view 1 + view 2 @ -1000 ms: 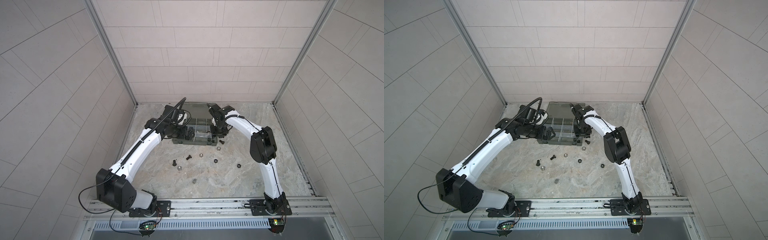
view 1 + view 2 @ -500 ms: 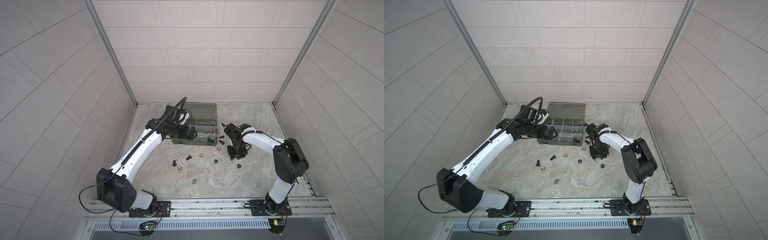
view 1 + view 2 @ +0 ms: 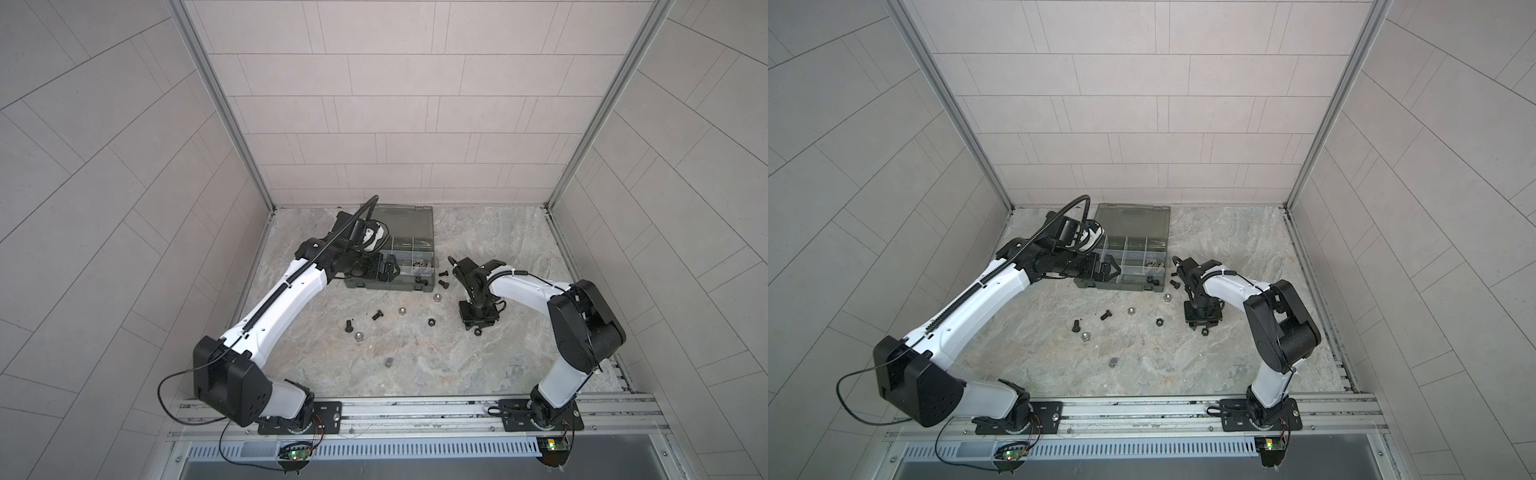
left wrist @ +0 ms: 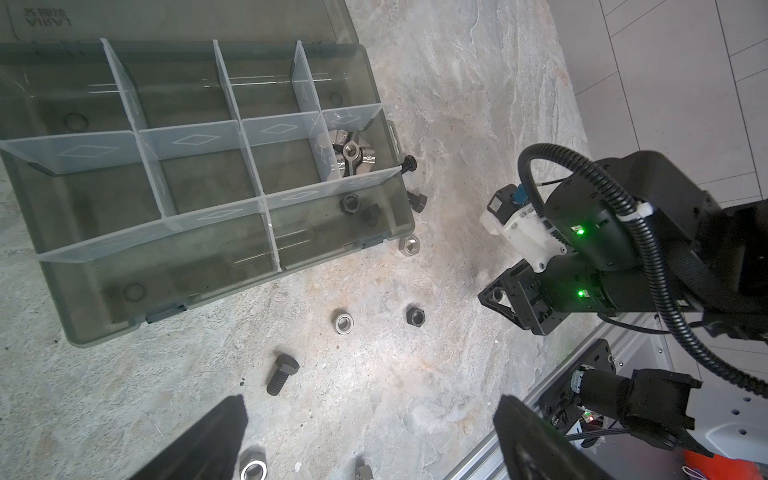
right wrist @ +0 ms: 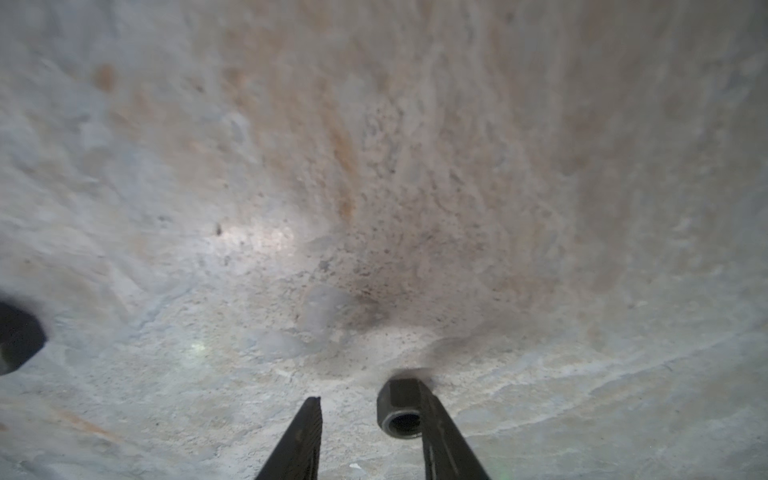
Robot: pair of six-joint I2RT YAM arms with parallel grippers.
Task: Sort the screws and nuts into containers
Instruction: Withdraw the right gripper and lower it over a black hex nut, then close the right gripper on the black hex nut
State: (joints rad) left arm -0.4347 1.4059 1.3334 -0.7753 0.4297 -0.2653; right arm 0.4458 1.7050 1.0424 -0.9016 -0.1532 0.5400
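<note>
The organizer case [image 3: 390, 286] [image 3: 1121, 286] lies open at the back, its containers split by pale dividers. One cell holds silver nuts [image 4: 353, 153], another black nuts [image 4: 350, 202]. My right gripper [image 3: 478, 330] [image 5: 370, 399] points down at the table, open, jaws astride a black hex nut [image 5: 401, 409] that touches one finger, with a gap to the other. My left gripper [image 3: 390, 268] [image 4: 370, 411] hovers wide open and empty at the case's front. Loose on the table lie black screws [image 3: 377, 316] [image 3: 348, 325] [image 4: 282, 374], silver nuts [image 3: 401, 311] [image 3: 358, 336] and a black nut [image 3: 432, 321].
Two black bolts [image 3: 442, 274] [image 3: 444, 284] and a silver nut [image 3: 437, 297] lie beside the case's right end. Another silver nut [image 3: 389, 362] sits nearer the front. The case's lid [image 3: 399, 220] lies flat towards the back wall. Tiled walls close in three sides.
My right arm swung from over the case out to the table on the right and came down around the black nut, jaws narrowing slightly. The left arm barely moved.
</note>
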